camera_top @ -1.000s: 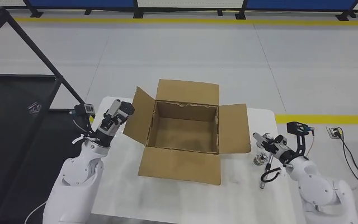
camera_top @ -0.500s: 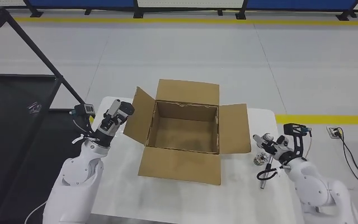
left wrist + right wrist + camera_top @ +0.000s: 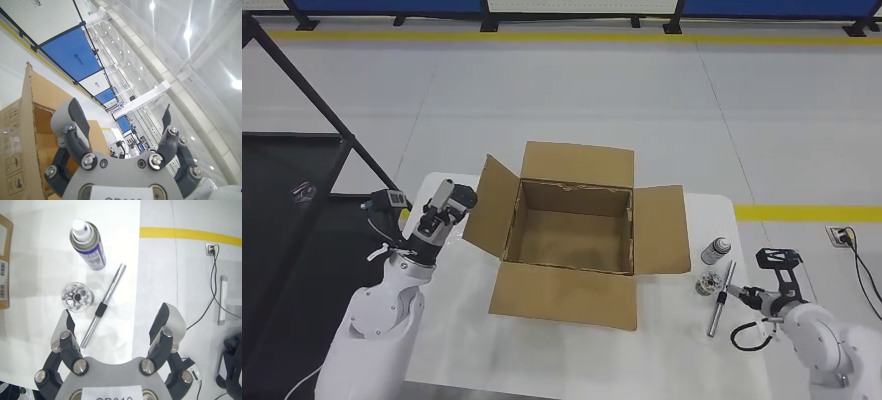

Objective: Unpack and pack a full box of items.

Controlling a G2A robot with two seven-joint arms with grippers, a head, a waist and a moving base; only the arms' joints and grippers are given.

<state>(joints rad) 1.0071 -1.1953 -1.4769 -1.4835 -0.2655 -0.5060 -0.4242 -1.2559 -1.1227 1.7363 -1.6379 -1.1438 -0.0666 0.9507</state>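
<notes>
Three items, a silver spray can (image 3: pixel 88 247), clear plastic spool (image 3: pixel 77 297) and black-banded steel rod (image 3: pixel 105 306), sit right of the empty brown cardboard box (image 3: pixel 562 295), seemingly awaiting repacking; left gripper (image 3: pixel 121 109) and right gripper (image 3: pixel 115 315) gape empty.

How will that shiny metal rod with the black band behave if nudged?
The shiny metal rod is round and lies flat, so it probably rolls, perhaps off the white table's near edge. Polished metal looks slippery; its black band likely grips better.

One box (image 3: pixel 562 298), one can (image 3: pixel 88 249), one spool (image 3: pixel 77 299), one rod (image 3: pixel 111 287)
</notes>
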